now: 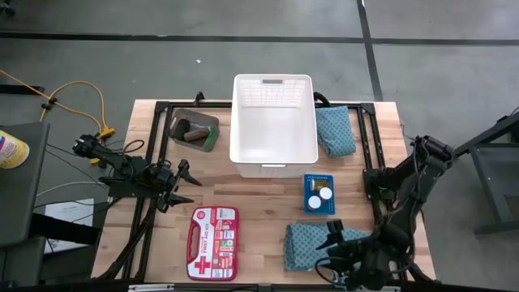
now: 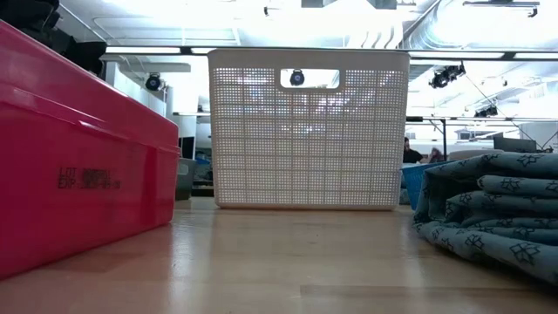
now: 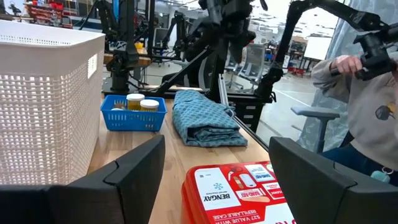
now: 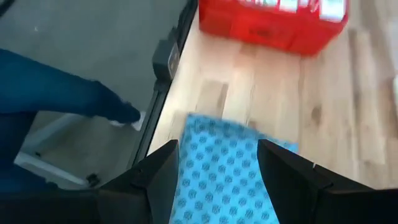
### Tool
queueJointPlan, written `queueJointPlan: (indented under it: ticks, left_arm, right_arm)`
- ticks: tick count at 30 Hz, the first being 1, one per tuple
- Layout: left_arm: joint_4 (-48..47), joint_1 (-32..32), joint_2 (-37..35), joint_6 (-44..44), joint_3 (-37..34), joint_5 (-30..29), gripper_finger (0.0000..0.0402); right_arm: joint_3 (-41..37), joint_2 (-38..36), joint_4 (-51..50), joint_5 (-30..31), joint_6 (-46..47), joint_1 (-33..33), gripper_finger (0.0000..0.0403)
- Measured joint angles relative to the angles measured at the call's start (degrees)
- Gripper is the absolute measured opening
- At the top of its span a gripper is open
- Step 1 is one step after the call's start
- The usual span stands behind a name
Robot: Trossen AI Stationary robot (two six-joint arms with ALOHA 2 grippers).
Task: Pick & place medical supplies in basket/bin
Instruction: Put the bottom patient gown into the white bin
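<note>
1. Left gripper (image 1: 185, 185): arm low over the table's left edge, well left of the basket (image 1: 273, 156), fingers spread wide, nothing between them.
2. Bin (image 1: 193, 130) w/ brown roll sits just left of basket.
3. First aid kit (image 1: 212, 231), red, lies in front of basket, left of centre.
4. Blue tray (image 1: 319, 193) w/ white caps: front-right of basket.
5. One teal cloth (image 1: 334, 130) touches basket's right wall.
6. Right gripper (image 1: 331, 240): arm folded, wrist pointing down over second teal cloth (image 1: 308, 245), front-right of basket; fingers apart, well above cloth, not pinching it.
</note>
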Motion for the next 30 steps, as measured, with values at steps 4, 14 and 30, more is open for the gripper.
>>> queueJointPlan:
  ticks: [4,14,30]
  left_arm:
    - [0.0,0.0,0.0,0.0,0.0,0.0,0.0281]
    - [0.0,0.0,0.0,0.0,0.0,-0.3,0.0281]
    - [0.0,0.0,0.0,0.0,0.0,-0.2,0.0281]
  right_arm:
    - [0.0,3.0,0.3,-1.7,1.5,-0.1,0.0205]
    - [0.0,8.0,1.0,-8.6,6.1,-0.1,0.0206]
    - [0.0,12.2,1.0,-11.0,0.2,-0.6,0.0299]
